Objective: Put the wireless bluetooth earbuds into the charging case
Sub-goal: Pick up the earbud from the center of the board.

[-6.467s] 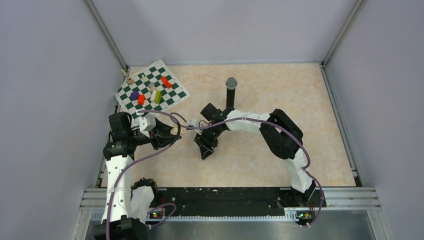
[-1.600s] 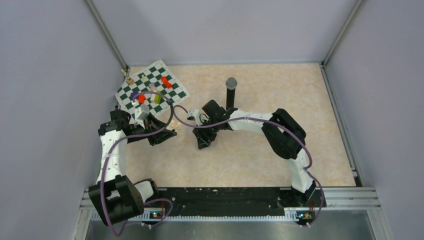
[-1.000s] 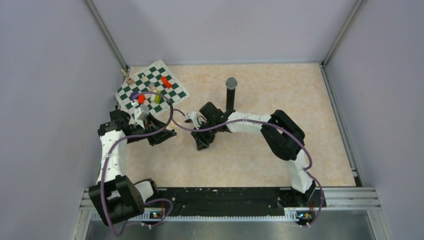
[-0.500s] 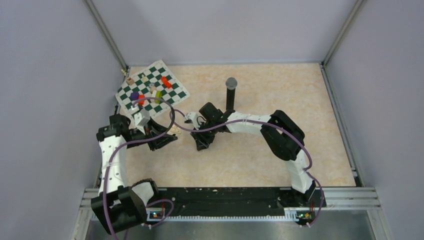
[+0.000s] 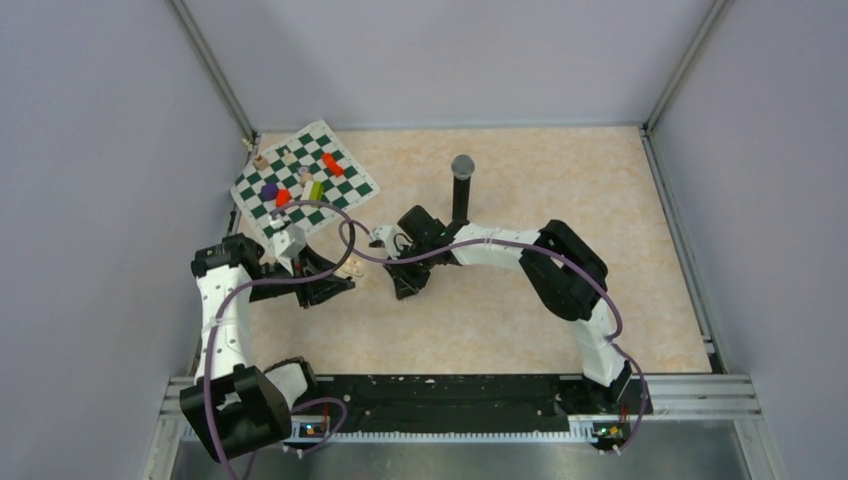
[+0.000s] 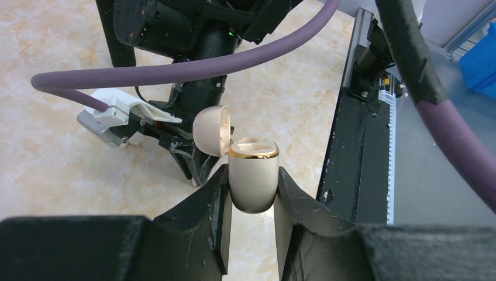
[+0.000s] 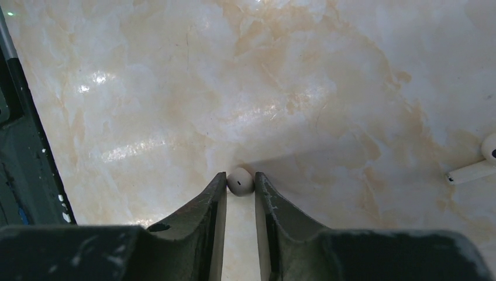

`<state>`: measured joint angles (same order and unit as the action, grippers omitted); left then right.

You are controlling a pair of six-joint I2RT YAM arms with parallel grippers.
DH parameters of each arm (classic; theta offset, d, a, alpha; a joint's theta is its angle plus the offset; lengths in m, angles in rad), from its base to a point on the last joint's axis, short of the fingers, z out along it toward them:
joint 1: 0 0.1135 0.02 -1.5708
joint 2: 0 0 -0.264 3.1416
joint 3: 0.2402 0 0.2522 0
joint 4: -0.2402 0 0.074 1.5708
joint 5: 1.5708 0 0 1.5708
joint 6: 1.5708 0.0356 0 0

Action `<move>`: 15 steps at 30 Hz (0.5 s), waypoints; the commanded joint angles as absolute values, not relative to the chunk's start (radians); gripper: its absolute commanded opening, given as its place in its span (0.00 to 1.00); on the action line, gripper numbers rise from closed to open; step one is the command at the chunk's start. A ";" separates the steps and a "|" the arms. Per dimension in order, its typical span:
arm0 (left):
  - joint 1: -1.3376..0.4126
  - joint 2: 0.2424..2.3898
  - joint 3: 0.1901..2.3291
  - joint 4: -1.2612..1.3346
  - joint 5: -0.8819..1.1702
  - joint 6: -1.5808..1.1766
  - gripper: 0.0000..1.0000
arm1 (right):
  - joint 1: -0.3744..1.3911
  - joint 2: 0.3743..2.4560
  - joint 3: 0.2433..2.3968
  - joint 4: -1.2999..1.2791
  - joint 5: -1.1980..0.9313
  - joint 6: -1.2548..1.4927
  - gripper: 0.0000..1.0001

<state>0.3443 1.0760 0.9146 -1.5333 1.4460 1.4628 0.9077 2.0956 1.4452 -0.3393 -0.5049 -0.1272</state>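
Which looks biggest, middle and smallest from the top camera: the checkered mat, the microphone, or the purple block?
1. Checkered mat, biggest by far.
2. Microphone, though it stands upright toward the camera, so it may look shortened.
3. Purple block, smallest.

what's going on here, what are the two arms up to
The left gripper holds a cream charging case with its lid flipped open. The right gripper is down at the marbled table, with its fingers pinched on either side of a whitish earbud lying on the surface. That bud is not yet in the case.
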 commanded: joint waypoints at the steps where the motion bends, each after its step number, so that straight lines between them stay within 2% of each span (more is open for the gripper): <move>1: 0.350 1.064 0.922 -1.587 1.470 1.508 0.00 | 0.928 2.112 1.493 -0.352 -0.500 -0.125 0.19; 9: 0.348 1.062 0.909 -1.588 1.472 1.516 0.00 | 0.927 2.055 1.508 -0.365 -0.505 -0.143 0.08; 15: 0.343 1.055 0.901 -1.587 1.473 1.529 0.00 | 0.914 1.966 1.505 -0.362 -0.504 -0.154 0.07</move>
<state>0.3443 1.0756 0.9131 -1.5463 1.4464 1.4944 0.9077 2.0865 1.4616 -0.3679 -0.4999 -0.1333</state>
